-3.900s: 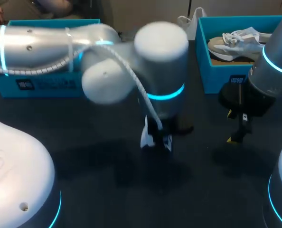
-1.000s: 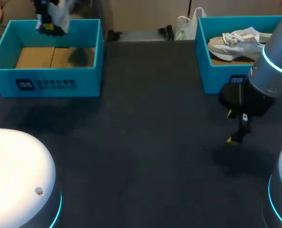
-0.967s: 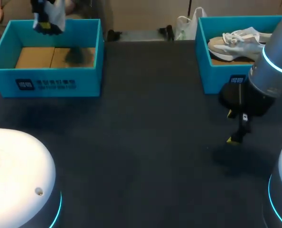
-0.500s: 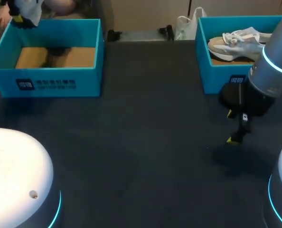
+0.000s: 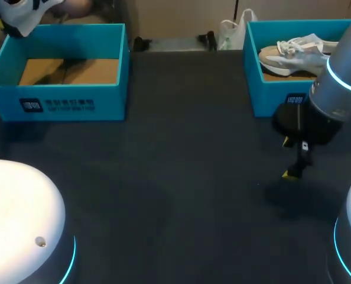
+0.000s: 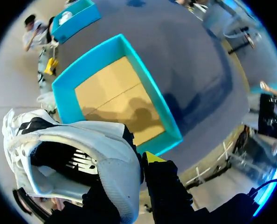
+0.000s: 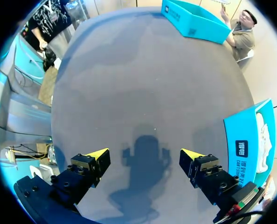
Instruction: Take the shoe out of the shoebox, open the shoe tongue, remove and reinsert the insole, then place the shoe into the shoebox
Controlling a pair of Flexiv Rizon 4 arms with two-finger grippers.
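Our left gripper holds the white shoe by the padded wall of its opening. One yellow tip presses the outside of that wall. The other finger is hidden by the shoe, so we judge the clamp from the way the shoe hangs free in the air. Ahead of these jaws and well below them lies the left shoebox, with its cardboard floor bare. The shoe is therefore out of the box and hangs near the box's far corner rather than over the table.

Our right gripper hovers with its jaws spread wide. Nothing sits between them and only dark table is under them. The right shoebox, beside that gripper, holds a second shoe.

The shoe has come back from the table, and what counts now is a good set-down in the box. We should carry the shoe over the left shoebox and lower it sole-first until it rests flat. The toe should point so that the shoe fits inside the box. A thin collar grip lets the shoe swing, so we should move slowly. We should let go only once the sole bears its weight.
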